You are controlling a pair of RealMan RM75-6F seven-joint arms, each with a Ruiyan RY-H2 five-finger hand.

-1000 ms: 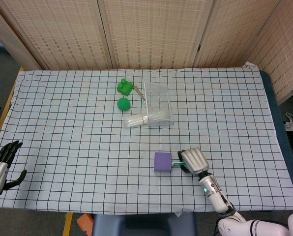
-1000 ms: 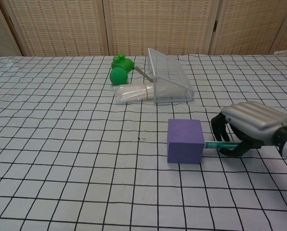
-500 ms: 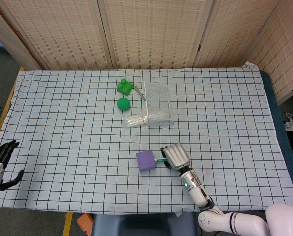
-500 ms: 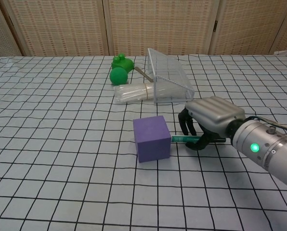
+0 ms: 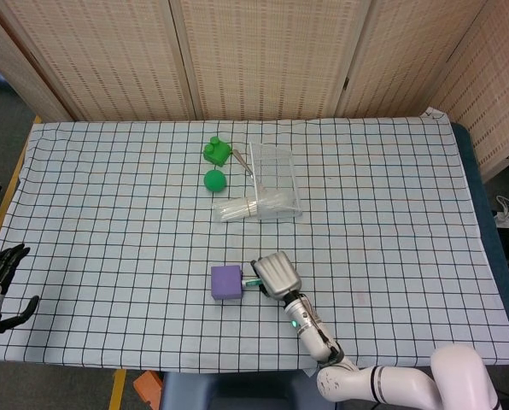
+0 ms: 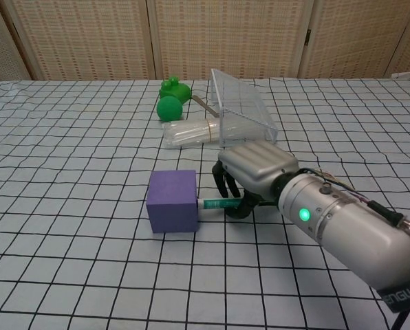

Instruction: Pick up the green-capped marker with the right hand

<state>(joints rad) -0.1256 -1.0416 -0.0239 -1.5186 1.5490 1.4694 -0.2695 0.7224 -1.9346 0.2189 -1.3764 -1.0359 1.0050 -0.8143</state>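
Here, the metal right hand (image 6: 250, 180) grips the slim green-capped marker (image 6: 215, 203) beside a matte purple cube (image 6: 172, 201).

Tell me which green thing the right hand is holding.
The marker, gripped by the right hand beside the purple cube. The green ball and green toy sit untouched far behind.

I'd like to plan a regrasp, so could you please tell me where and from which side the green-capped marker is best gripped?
Grip the green-capped marker on its barrel, from above, fingers closing across its width. It is held level just above the checked tablecloth, its tip against the purple foam cube, so that end looks blocked. The right hand already arches over the free stretch of barrel.
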